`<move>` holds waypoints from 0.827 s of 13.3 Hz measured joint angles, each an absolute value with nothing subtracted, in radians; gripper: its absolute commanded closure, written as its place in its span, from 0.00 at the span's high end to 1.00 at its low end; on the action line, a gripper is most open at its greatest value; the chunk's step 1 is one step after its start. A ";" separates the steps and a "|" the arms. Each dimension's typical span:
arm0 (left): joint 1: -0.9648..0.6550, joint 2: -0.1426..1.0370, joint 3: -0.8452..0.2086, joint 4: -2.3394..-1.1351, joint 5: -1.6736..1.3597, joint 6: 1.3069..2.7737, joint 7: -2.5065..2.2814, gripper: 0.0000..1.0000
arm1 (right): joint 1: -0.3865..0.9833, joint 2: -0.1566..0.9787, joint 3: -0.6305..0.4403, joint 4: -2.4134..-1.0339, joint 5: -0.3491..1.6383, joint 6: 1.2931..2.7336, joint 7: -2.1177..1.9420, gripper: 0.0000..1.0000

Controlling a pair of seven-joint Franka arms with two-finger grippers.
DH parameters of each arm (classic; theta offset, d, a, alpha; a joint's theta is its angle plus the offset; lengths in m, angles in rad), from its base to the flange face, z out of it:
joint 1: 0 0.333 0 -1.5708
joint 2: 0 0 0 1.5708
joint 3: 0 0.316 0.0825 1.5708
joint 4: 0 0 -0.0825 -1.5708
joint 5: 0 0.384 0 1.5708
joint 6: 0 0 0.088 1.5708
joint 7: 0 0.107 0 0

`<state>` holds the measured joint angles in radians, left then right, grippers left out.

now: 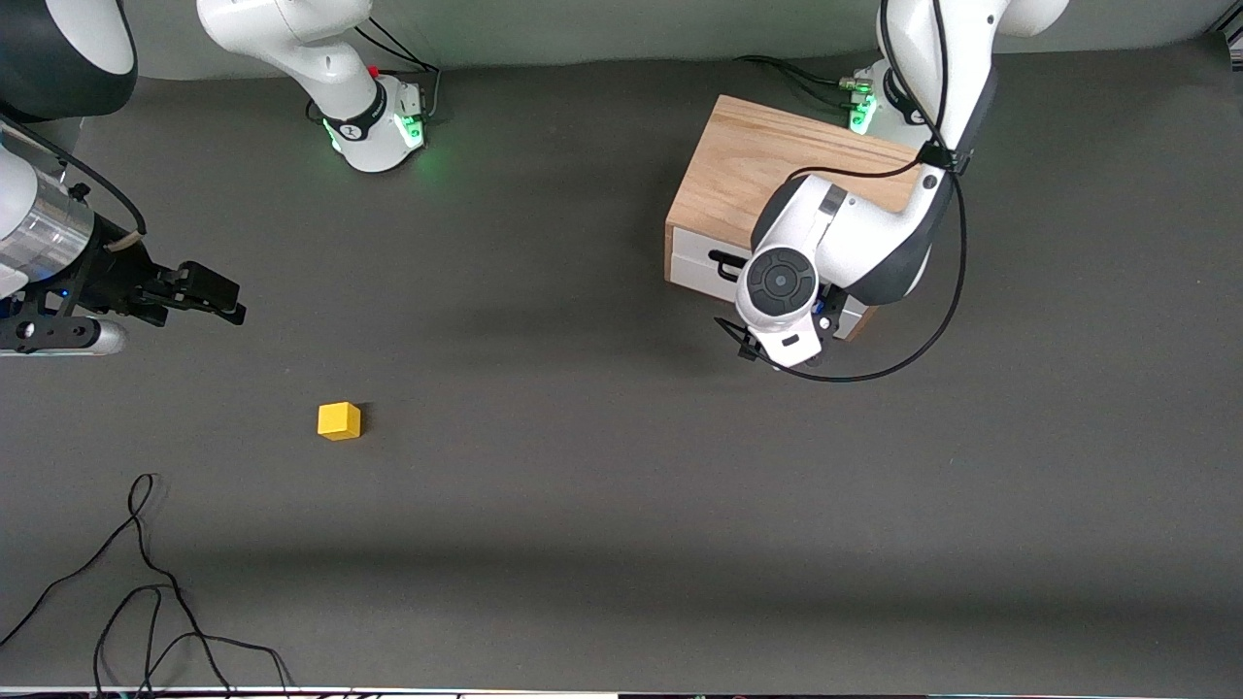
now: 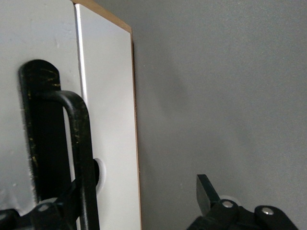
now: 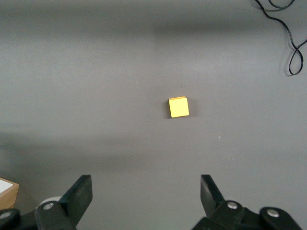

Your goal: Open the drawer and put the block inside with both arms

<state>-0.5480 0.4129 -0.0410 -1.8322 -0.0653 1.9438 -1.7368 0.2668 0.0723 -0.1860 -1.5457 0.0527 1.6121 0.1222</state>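
The drawer [image 1: 697, 260] has a white front and a black wire handle [image 1: 723, 260], and sits shut in the light oak cabinet [image 1: 767, 170] near the left arm's base. My left gripper [image 2: 139, 199] is open right in front of the drawer front [image 2: 108, 120]. The handle [image 2: 79, 143] stands just inside one finger, and the other finger [image 2: 206, 191] is off to the side over the table. The yellow block [image 1: 339, 420] lies on the table toward the right arm's end. My right gripper [image 1: 225, 299] is open and empty, up over the table, with the block [image 3: 178, 107] in its view.
Loose black cables [image 1: 146, 582] lie on the table close to the front camera at the right arm's end; they also show in the right wrist view [image 3: 290, 43]. The dark grey table [image 1: 583, 437] stretches between block and cabinet.
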 measured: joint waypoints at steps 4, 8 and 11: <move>-0.547 0.431 -0.032 -1.788 -0.065 1.944 -1.737 1.00 | 0.267 0.072 -0.186 -1.546 0.053 1.612 0.122 1.00; -0.546 0.472 -0.031 -1.730 -0.065 1.942 -1.737 1.00 | 0.267 0.072 -0.186 -1.546 0.053 1.612 0.122 1.00; -0.545 0.493 -0.030 -1.696 -0.064 1.938 -1.737 1.00 | 0.267 0.072 -0.186 -1.546 0.053 1.612 0.122 1.00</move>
<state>-0.5446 0.4927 -0.0303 -1.6958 -0.0643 1.9381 -1.7367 0.2668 0.0723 -0.1860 -1.5457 0.0527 1.6121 0.1222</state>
